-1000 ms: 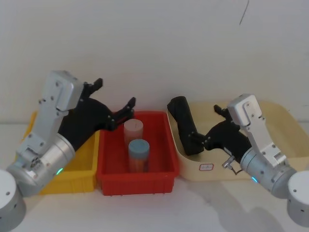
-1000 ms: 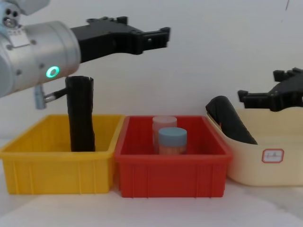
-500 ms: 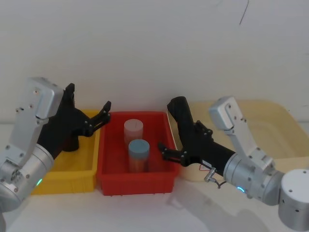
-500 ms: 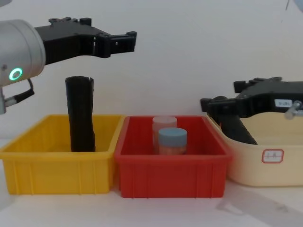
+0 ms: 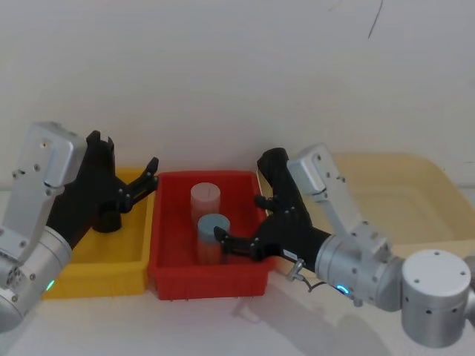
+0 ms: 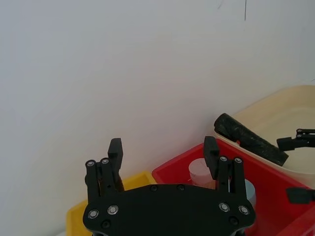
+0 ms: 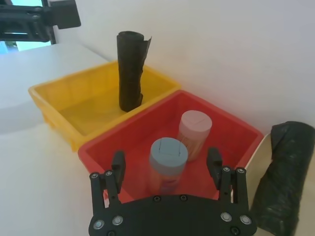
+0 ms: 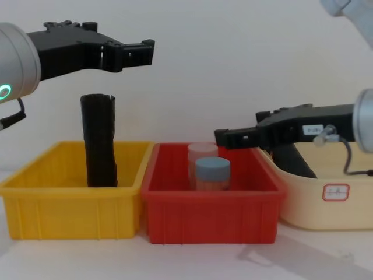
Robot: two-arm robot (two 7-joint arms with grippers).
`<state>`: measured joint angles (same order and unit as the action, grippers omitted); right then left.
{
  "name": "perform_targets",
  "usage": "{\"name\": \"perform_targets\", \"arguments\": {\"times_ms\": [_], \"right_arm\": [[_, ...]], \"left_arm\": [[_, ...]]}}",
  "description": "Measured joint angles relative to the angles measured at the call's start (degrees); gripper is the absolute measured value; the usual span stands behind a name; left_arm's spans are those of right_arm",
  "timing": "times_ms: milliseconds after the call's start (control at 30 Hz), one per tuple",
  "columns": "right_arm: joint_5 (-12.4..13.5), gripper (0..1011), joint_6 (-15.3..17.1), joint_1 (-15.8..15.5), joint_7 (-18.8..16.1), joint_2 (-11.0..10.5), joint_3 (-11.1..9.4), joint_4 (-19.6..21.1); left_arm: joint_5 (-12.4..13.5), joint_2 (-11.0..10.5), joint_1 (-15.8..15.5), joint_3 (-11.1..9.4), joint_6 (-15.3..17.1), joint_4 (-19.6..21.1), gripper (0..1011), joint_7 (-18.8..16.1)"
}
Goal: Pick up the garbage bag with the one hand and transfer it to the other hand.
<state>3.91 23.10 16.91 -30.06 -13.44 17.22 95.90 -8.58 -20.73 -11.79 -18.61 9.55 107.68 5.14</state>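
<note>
Step in hand: the approach to the pick, with nothing grasped yet. The garbage bag (image 8: 99, 140) stands upright in the yellow bin (image 8: 70, 213), which sits against the left side of the red bin (image 8: 210, 213). My left gripper (image 8: 144, 51) hangs above and to the left of the red bin, higher than the roll's top and apart from it, jaws spread wide and empty. My right gripper (image 8: 224, 137) reaches in over the red bin's right rim, just above the two jars (image 8: 208, 169) inside it, jaws likewise wide and holding nothing. A second roll (image 5: 278, 174) leans in the beige tub (image 8: 326, 204) on the red bin's right, untouched. Judgement: the next move calls for my right gripper to come down around the blue-capped jar and close on it. The jar stands upright, so an off-centre closing could tip it.
</note>
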Motion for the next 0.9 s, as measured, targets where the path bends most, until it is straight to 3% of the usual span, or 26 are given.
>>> {"name": "perform_targets", "arguments": {"times_ms": [533,900], "right_arm": [[-1.5,1002,4.0,4.7,4.4,4.1,2.9,-7.1],[-2.5,1002,5.0,7.4,6.4,6.0,4.6,-11.8]], "left_arm": [[0.3,-0.2,0.7,0.4,0.4,0.8,1000,-0.6],[0.4,-0.2,0.8,0.5,0.5,0.9,1000,-0.7]]}}
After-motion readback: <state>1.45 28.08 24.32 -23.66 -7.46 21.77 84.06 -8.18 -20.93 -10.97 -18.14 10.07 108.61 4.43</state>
